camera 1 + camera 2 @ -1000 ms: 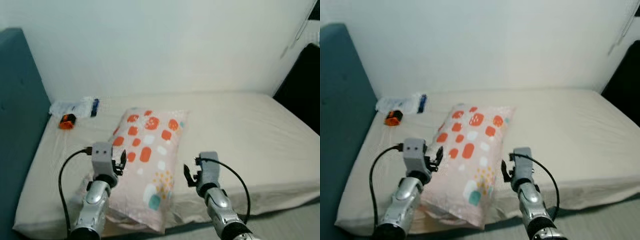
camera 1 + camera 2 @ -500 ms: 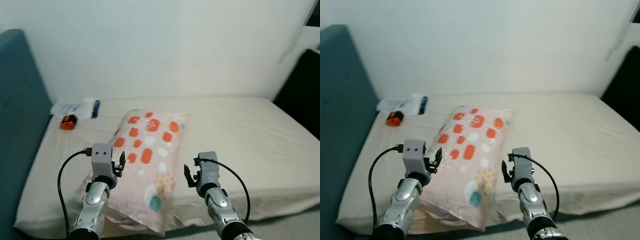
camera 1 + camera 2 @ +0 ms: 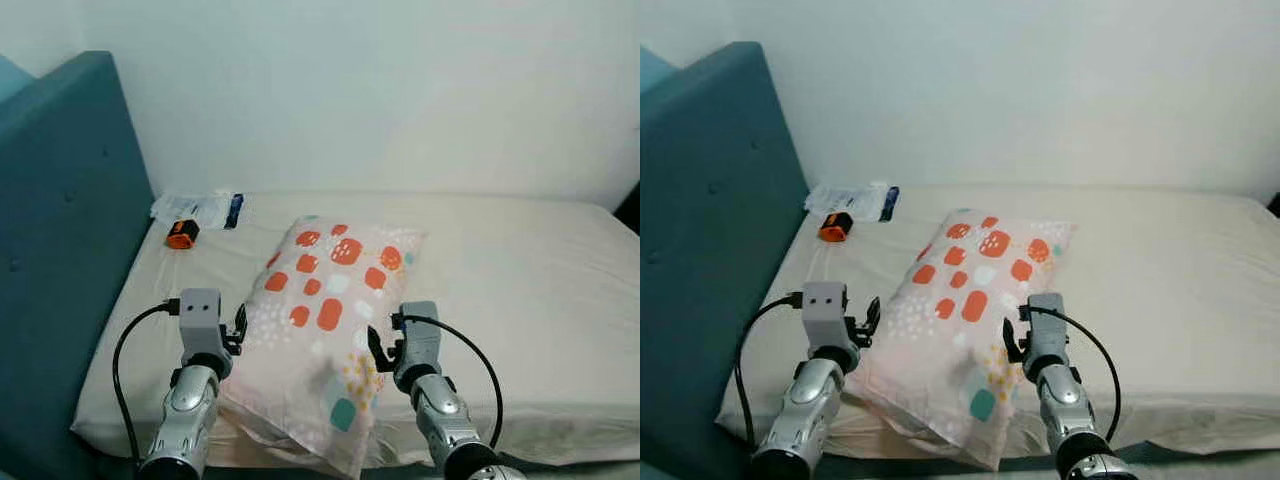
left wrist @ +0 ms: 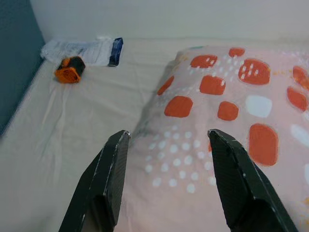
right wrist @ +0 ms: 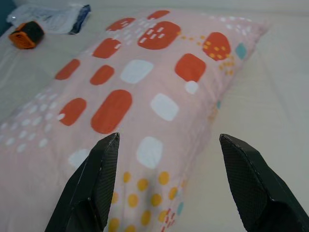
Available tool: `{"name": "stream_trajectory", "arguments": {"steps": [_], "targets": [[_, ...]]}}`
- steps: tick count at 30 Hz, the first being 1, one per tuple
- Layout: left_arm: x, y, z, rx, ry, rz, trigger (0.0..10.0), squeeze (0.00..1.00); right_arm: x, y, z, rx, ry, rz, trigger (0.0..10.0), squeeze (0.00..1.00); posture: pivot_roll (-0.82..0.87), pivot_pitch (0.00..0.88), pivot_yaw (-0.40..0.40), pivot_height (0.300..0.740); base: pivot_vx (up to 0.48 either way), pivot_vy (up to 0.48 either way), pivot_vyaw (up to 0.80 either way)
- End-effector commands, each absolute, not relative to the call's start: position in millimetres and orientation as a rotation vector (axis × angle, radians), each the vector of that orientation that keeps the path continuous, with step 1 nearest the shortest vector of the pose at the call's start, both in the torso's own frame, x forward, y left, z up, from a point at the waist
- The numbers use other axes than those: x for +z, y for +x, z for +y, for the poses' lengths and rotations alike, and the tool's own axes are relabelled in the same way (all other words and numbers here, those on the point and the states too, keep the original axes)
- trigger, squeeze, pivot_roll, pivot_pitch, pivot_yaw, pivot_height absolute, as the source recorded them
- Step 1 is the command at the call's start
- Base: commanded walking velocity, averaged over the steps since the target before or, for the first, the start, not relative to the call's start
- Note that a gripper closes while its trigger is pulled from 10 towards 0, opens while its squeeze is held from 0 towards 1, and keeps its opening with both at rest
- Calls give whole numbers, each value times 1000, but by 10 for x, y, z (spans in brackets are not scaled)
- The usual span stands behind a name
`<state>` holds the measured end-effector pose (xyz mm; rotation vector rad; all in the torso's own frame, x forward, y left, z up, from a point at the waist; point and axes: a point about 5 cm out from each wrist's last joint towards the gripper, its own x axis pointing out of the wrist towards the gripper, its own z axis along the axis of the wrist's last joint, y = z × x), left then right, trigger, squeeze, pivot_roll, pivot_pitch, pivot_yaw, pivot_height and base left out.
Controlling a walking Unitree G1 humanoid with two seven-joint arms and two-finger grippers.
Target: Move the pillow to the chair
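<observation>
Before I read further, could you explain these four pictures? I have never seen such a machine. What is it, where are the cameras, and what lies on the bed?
This is a humanoid robot with two silver arms. Two pictures come from cameras on its head, looking down at a bed; the other two come from cameras on its wrists, looking along the black fingers. On the bed lies a pink pillow with orange and white spots. Near the blue headboard are a small orange object and a white packet. The left gripper and right gripper are open, one on each side of the pillow's near end. Nothing is held.
</observation>
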<state>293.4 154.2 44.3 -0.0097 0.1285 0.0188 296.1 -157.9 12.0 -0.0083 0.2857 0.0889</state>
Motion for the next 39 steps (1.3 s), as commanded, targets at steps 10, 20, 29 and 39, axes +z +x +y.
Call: {"name": "stream_trajectory", "arguments": {"steps": [10, 20, 29, 39], "targets": [[334, 2922, 1622, 95, -4, 210, 10000, 0, 129, 2960, -1606, 72, 3, 275, 10000, 0, 54, 0, -77, 740, 0, -240, 0], [359, 2926, 1632, 113, -9, 194, 10000, 0, 135, 2965, -1624, 72, 8, 274, 10000, 0, 55, 0, -77, 740, 0, 0, 0], [401, 2953, 1591, 69, -29, 159, 10000, 0, 145, 2978, -1627, 68, 11, 272, 10000, 0, 53, 0, -76, 740, 0, 0, 0], [383, 2938, 1538, 14, -4, 164, 10000, 0, 140, 2972, -1617, 74, 9, 272, 10000, 0, 51, 0, -72, 740, 0, 0, 0]]}}
